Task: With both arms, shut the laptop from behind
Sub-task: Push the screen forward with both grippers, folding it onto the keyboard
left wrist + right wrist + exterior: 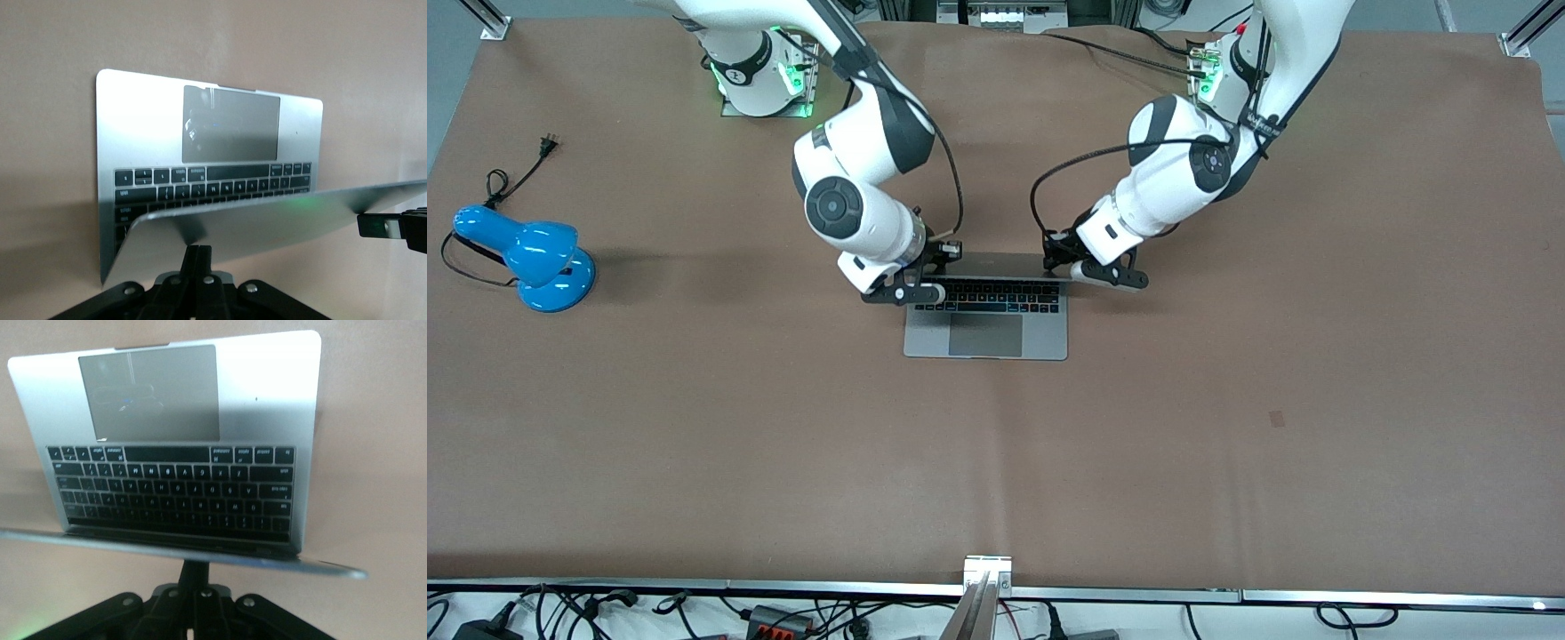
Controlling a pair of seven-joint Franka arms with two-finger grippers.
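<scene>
Both narrow tools, left [1110,274] and right [907,292], press the half-lowered laptop [986,331] lid

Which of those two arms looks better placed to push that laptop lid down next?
Neither clearly; both seem ready. The left gripper and the right gripper each sit at one end of the laptop lid's top edge. The lid already tilts over the keyboard, so a joint push looks likeliest.

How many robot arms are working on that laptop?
2. The right arm's hand is at the laptop lid's corner toward the lamp; the left arm's hand is at the lid's other corner. None seems hidden.
</scene>
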